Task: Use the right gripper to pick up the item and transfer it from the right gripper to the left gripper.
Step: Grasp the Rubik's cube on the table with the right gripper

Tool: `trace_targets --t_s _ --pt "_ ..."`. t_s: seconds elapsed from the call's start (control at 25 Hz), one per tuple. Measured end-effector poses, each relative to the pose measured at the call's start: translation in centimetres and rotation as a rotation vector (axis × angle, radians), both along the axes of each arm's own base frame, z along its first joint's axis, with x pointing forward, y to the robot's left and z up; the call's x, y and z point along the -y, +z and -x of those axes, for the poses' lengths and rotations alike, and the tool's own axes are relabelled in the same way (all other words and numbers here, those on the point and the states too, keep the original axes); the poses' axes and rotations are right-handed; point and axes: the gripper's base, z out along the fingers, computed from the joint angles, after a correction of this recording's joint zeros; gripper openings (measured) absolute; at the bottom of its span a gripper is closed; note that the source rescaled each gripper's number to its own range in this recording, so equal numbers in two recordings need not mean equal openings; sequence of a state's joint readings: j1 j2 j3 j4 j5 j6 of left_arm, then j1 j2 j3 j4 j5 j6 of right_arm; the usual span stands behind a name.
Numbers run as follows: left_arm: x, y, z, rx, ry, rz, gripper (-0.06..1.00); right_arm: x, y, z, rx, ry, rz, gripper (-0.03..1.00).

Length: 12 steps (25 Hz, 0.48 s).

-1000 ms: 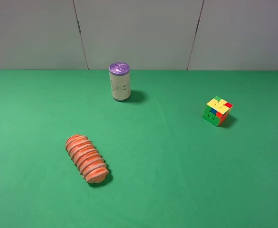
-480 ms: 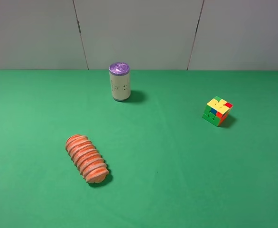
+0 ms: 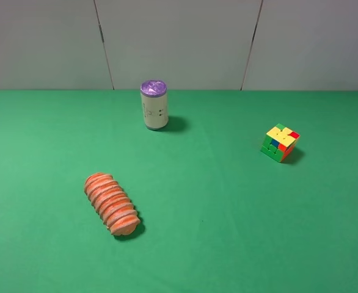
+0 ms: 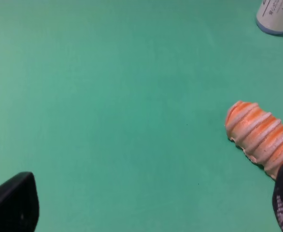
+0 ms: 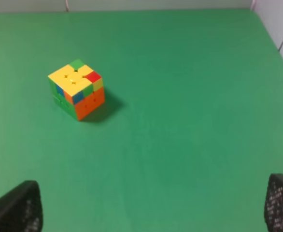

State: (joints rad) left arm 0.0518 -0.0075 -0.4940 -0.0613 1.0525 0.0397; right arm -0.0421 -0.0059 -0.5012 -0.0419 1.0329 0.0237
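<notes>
puzzle cube (image 3: 281, 143) boxy, square-tiled; orange loaf (image 3: 111, 203) ridged; can (image 3: 154, 107) cylindrical.

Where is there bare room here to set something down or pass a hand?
Bare cloth runs down the middle of the green table, between the multicoloured puzzle cube on the right and the purple-lidded cream can and ridged orange loaf on the left. The near right corner, in front of the cube, is free. Nowhere is crowded; the can-to-loaf gap is narrowest.
</notes>
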Motion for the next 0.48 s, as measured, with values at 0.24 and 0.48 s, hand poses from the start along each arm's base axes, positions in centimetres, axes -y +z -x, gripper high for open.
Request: trace_targets --t_s 0.24,0.48 --pt "0.0 0.0 0.0 0.000 0.000 0.000 0.91 0.1 2.9 -1.4 -0.054 -0.006 -0.009 1.00" --pt "0.0 0.0 0.0 0.000 0.000 0.000 0.91 0.3 5.7 -5.7 -0.204 0.031 0.057 1.00"
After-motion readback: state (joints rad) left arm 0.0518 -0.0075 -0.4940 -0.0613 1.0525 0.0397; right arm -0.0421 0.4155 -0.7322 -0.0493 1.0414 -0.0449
